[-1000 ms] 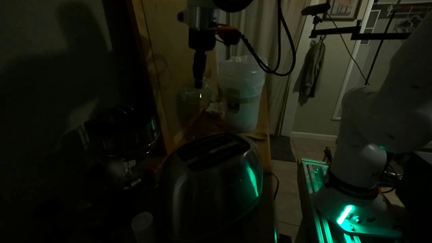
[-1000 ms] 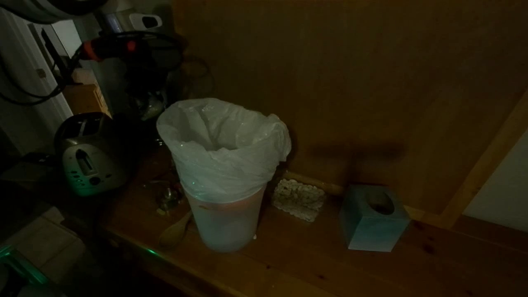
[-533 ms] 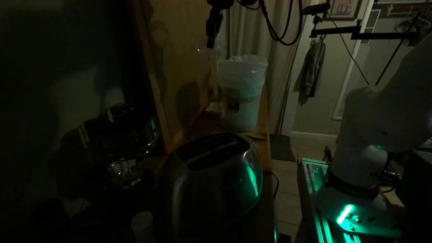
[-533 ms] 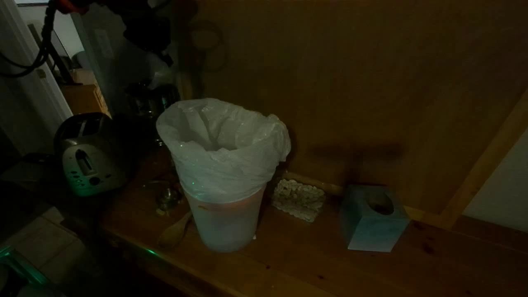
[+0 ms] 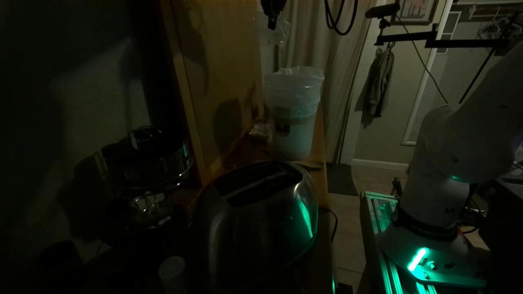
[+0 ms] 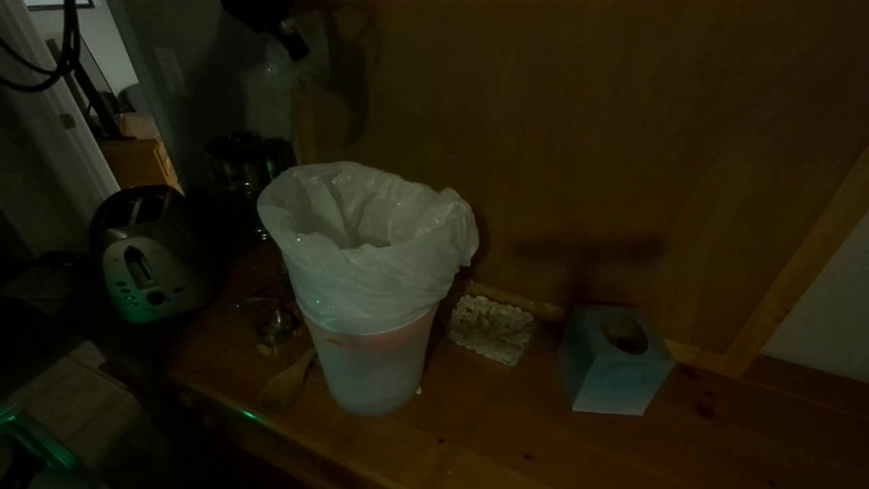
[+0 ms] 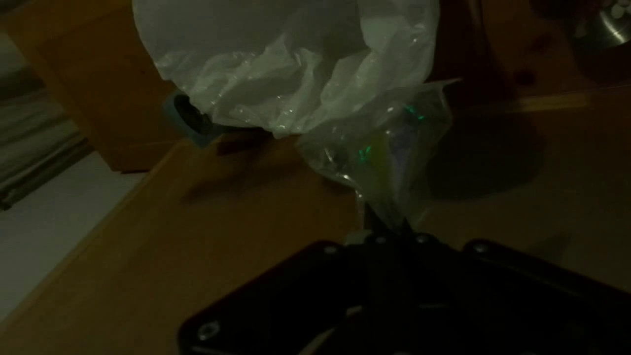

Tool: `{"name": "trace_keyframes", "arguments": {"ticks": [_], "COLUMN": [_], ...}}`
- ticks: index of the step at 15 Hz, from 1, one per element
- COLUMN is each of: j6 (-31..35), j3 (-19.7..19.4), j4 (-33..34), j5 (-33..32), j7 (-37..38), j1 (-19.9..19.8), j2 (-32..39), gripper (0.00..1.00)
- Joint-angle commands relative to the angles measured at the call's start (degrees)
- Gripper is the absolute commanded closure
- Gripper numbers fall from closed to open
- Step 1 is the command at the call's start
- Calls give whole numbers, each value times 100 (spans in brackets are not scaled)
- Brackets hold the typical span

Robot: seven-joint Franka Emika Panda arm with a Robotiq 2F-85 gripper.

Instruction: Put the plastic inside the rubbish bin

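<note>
Claw (image 7: 388, 226) lifted higher than before, clamped on clear plastic (image 7: 379, 150), rubbish bin (image 6: 377, 367) upright on table (image 6: 502, 414)

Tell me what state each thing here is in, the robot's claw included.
Gripper: shut on the clear plastic.
Clear plastic: crumpled, hanging outside the rubbish bin.
Rubbish bin: upright, open-topped, lined.
White bin liner: mouth open, folded down outside.
Toaster: upright; contents too dark to tell.
Tissue box: upright, no tissue poking out.
Wooden spoon: lying down.
Jacket: hanging up.
Robot's base light: lit green.
</note>
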Motion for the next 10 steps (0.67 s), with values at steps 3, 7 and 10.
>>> {"name": "trace_keyframes", "arguments": {"ticks": [3,7,10], "j6": [-597,-572,-817], "j3": [12,-29,-77], "j4": [418,480,582], "j5": [-350,-397,-253], "j7": [488,687,842], "j1": [-134,-117,-109], "j2": [408,644,750], "gripper": [100,100,100]}}
